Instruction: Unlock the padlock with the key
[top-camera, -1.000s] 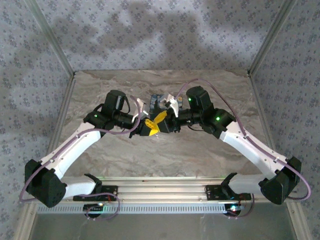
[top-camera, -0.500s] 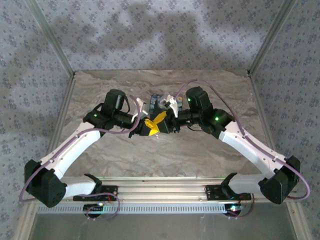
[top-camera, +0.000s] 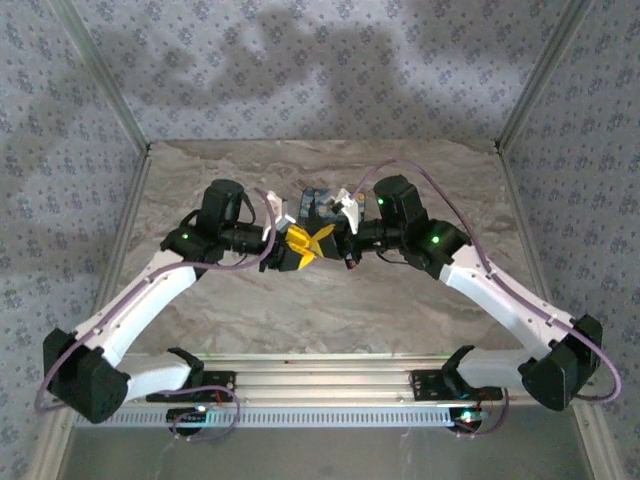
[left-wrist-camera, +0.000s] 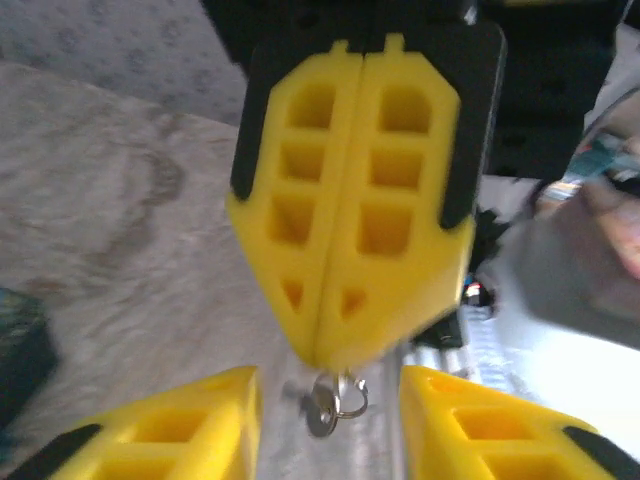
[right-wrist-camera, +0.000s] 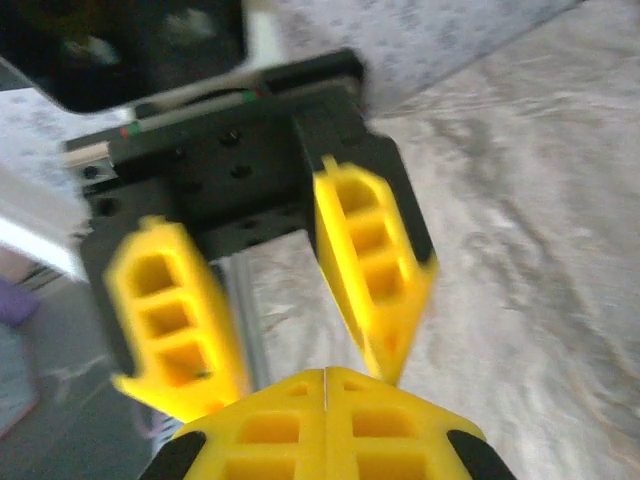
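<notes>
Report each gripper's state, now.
Left gripper: open, fingers apart, gripping nothing.
Right gripper: closed on the key, which hangs with its ring just below the tips.

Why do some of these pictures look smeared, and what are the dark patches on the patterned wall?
Top external view: the dark patches are soft shadows cast on the wall. Left wrist view: the shut right tool and the key beneath it are fairly sharp, the right side is washed out and blurred. Right wrist view: the open left tool is smeared, likely motion blur.
</notes>
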